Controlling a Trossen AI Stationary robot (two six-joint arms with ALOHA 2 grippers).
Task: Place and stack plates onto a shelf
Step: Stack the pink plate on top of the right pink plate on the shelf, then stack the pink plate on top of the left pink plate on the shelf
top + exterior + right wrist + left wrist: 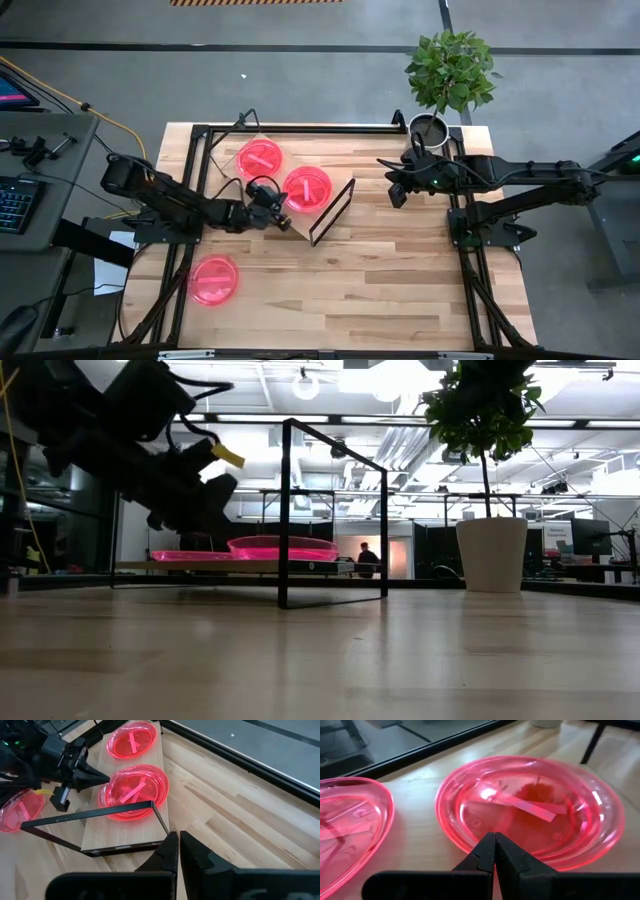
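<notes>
Two pink-red plates lie on the shelf's light wood board (122, 834): one toward its far end (260, 157) (131, 740), one nearer its middle (307, 189) (535, 810) (134, 790), whose rim shows doubled outlines. A third plate (213, 280) (20, 810) rests flat on the tabletop near the left arm's base. My left gripper (281, 207) (494, 842) is shut, its tips at the middle plate's left rim. My right gripper (397, 192) (178, 842) is shut and hangs above the table right of the shelf. My left gripper's shut fingertips (487, 845) reach over the left rim (462, 847) of the middle plate, coming level from the table's left. Whether they touch the rim cannot be told. The plate lies flat on the shelf board.
The shelf's thin black frame (331, 210) (285, 510) rises at the board's right end. A potted plant (432, 125) (490, 550) stands at the far right of the table. Bare tabletop stretches along the near side (350, 300). A person (367, 558) stands far off in the room.
</notes>
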